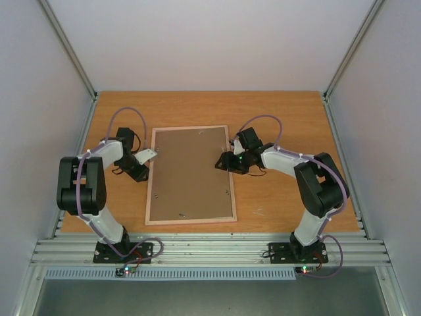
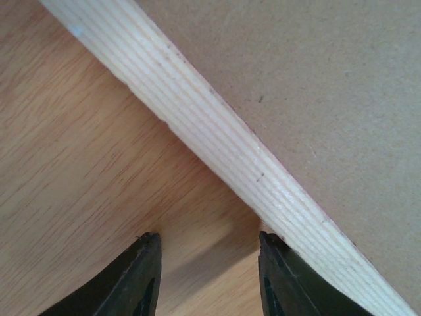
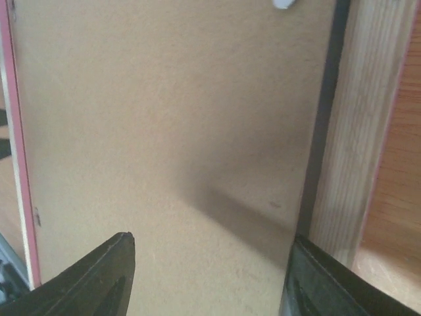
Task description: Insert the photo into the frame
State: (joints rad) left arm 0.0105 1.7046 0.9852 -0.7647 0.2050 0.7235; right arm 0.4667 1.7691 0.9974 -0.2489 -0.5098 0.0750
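Observation:
The frame (image 1: pixel 150 178) lies face down on the table, its pale pink border around the brown backing board (image 1: pixel 191 174). The photo is hidden. My left gripper (image 1: pixel 145 172) is open and empty, low over the table at the frame's left edge; in the left wrist view (image 2: pixel 209 240) its right finger touches the pale wooden border (image 2: pixel 217 138). My right gripper (image 1: pixel 222 162) is open and empty over the board's right side; in the right wrist view (image 3: pixel 210 240) its right finger sits at the dark gap beside the frame's border (image 3: pixel 358 131).
The wooden table (image 1: pixel 289 125) stretches around the frame, enclosed by pale walls. Metal rails (image 1: pixel 210 250) run along the near edge by the arm bases. Small clips show near the board's lower edges (image 1: pixel 181 214).

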